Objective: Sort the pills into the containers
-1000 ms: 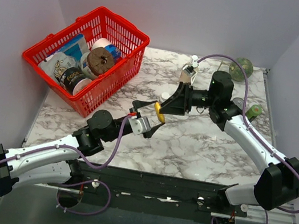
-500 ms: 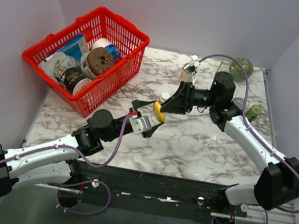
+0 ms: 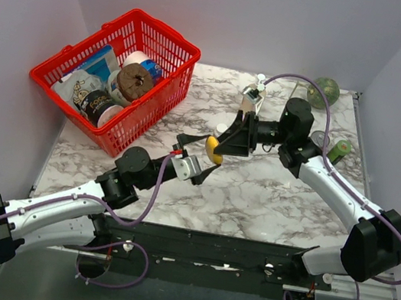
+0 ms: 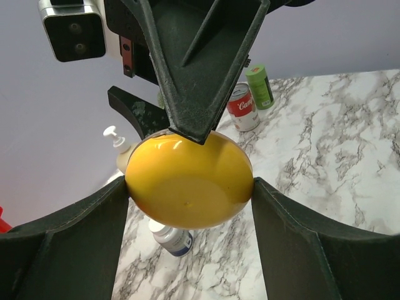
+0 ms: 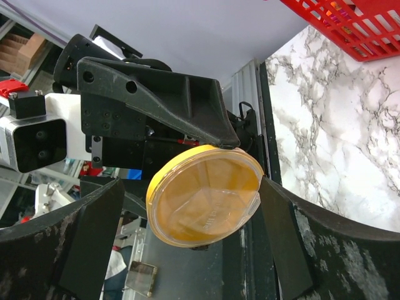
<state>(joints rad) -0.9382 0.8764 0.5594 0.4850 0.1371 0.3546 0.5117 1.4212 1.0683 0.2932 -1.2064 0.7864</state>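
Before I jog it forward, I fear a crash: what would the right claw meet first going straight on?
The round yellow plastic dish, sitting between the right claw's open fingers and gripped by the left claw, though depth is unclear.

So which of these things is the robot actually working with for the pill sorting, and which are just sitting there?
Part of the job: round yellow dish, clamped in the left gripper; white pill bottle. The pills themselves can't be made out.

Just lying about: red basket; pump bottle; soup can; green bottle.
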